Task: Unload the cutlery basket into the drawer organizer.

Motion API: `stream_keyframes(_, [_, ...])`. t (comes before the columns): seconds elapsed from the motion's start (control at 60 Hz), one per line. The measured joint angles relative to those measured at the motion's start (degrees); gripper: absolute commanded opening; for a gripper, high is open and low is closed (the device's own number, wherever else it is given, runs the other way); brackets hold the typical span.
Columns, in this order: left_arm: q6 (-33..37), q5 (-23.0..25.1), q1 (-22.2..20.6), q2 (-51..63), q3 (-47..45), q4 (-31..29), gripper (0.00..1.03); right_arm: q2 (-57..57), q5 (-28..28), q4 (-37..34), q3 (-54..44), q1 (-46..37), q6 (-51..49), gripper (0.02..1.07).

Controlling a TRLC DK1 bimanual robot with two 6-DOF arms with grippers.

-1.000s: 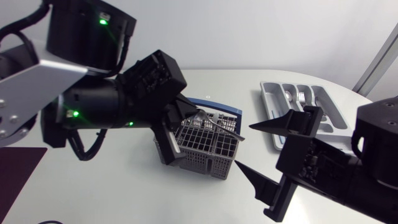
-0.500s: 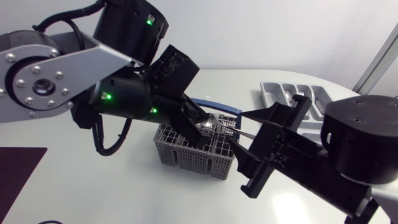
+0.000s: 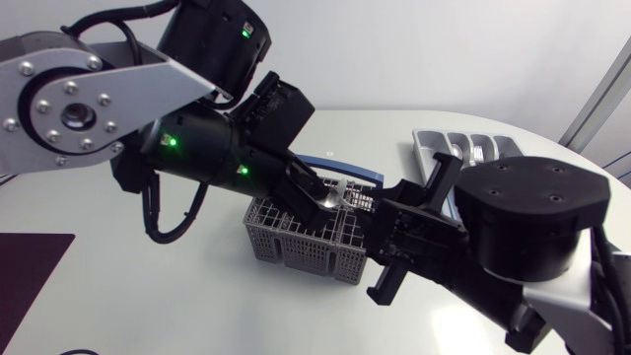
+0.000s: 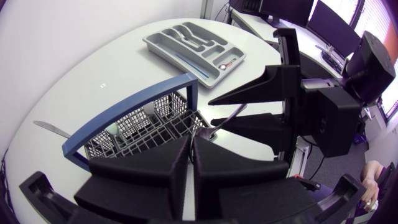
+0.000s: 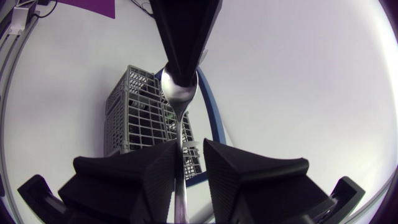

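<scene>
A silver spoon (image 3: 332, 198) hangs over the grey cutlery basket (image 3: 311, 242) with the blue handle. My left gripper (image 3: 312, 191) is shut on the spoon's bowl (image 5: 179, 87). The spoon's handle (image 4: 227, 118) points at my right gripper (image 3: 380, 227). In the right wrist view the handle runs between the right gripper's (image 5: 189, 155) fingers, close against one finger with a narrow gap to the other. The basket (image 5: 146, 118) sits under the spoon. The grey drawer organizer (image 3: 430, 148) lies at the far right and holds several pieces of cutlery (image 4: 227, 62).
A lone knife (image 4: 53, 129) lies on the white table beyond the basket (image 4: 149, 127). A purple mat (image 3: 30, 266) covers the table's near left corner. The right arm's bulky wrist (image 3: 523, 222) stands between basket and organizer.
My left arm turned and slightly lowered the spoon over the basket. My right gripper moved in from the right onto the spoon's handle, and its fingers narrowed from wide apart to close around it.
</scene>
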Motion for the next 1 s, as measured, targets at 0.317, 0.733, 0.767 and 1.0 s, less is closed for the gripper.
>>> stream_keyframes(0.317, [-0.02, 1.2, 0.9, 0.33, 0.22, -0.28, 0.06, 1.11, 0.17, 0.13, 0.24, 0.02, -0.42, 0.13])
stream_keyframes(0.733, [-0.11, 1.25, 1.18, 0.74, 1.03, -1.14, 0.23, 2.03, 0.22, -0.26, 0.9, 0.76, -0.63, 0.08])
stream_keyframes(0.767, [-0.5, 1.44, 1.27, 0.74, 1.25, -1.33, 0.34, 2.01, 0.22, -0.26, 0.94, 0.76, -0.63, 0.08])
stream_keyframes(1.0, [-2.19, 1.68, 2.82, 0.74, 4.72, -1.51, 0.87, -0.2, 0.13, -3.28, 0.98, 0.98, -0.61, 0.08])
